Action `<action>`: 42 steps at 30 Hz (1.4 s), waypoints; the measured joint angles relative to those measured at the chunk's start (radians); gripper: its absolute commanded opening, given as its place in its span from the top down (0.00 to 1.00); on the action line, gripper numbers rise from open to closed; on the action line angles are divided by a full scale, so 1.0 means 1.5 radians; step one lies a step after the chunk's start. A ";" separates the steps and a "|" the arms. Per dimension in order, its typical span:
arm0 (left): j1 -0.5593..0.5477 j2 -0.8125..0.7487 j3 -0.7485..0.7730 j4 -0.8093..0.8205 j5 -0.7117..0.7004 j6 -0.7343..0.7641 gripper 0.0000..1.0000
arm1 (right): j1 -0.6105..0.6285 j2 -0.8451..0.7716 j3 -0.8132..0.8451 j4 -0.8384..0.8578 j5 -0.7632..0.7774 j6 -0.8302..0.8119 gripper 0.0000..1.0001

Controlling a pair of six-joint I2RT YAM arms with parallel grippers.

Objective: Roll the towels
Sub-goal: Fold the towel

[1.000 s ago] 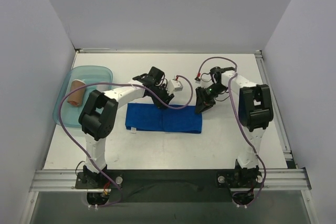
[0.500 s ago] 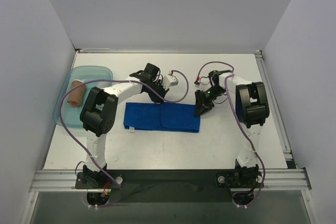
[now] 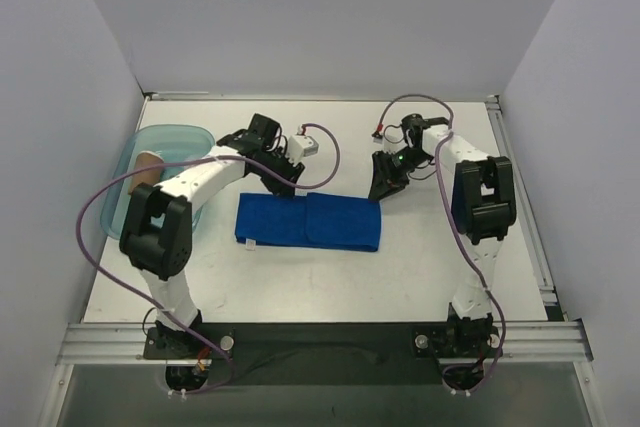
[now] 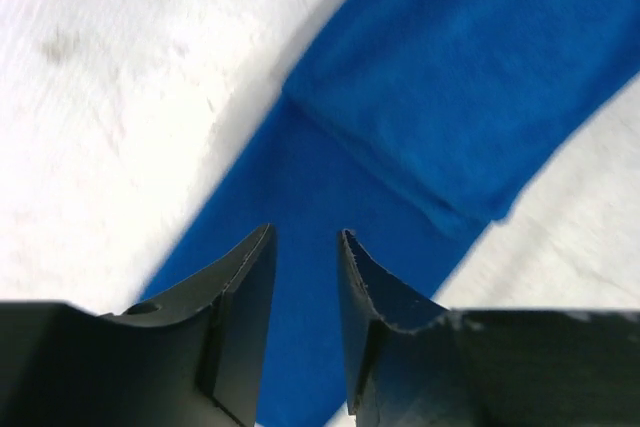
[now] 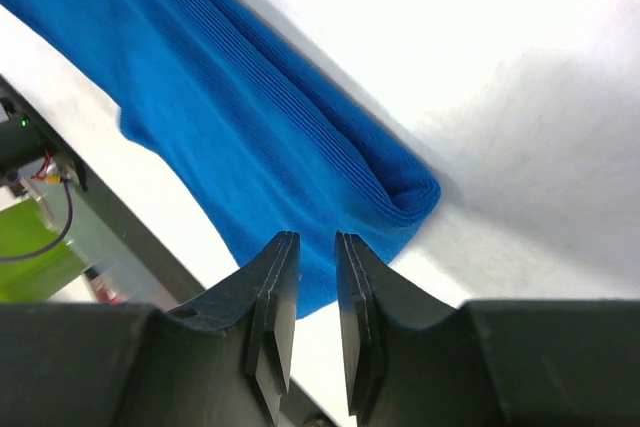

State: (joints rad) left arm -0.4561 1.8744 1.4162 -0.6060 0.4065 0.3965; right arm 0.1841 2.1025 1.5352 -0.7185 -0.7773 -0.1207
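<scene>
Top external view: the blue towel (image 3: 308, 222) lies flat near the middle of the white worktop (image 3: 300, 292), folded into a long narrow strip. Its long axis runs left to right, parallel to the near edge where the arms are bolted. A fold edge crosses the strip near its middle, with the right half lying over the left. A small white tag (image 3: 254, 244) sits at the near left corner.

The left gripper (image 3: 283, 185) hangs over the towel's far edge, left of the middle. In the left wrist view, the left gripper (image 4: 305, 247) has its jaws narrowly parted with nothing between them. Below them is the towel (image 4: 470, 77), its overlapping layer running off diagonally to the upper right.

The right gripper (image 3: 378, 190) is at the far right corner of the strip. In the right wrist view, the right gripper (image 5: 317, 247) has its jaws parted by only a thin slit and holds nothing. They point at the towel (image 5: 230, 127), close to its rounded, folded end.

At the worktop's left edge, well apart from the blue towel, stands a translucent teal bin (image 3: 112, 209). A rolled tan towel (image 3: 145, 169) lies inside it. Purple cables (image 3: 95, 222) loop beside both arms. Nothing lies on the blue towel.
</scene>
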 measured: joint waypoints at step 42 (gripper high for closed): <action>-0.003 0.250 0.361 -0.116 0.063 -0.068 0.52 | 0.040 -0.103 -0.187 -0.021 -0.151 -0.045 0.67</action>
State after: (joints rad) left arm -0.4610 2.2498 1.9579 -0.7803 0.5003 0.2947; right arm 0.2436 1.9484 1.2549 -0.7494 -1.0035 -0.1886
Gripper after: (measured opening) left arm 0.480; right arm 0.329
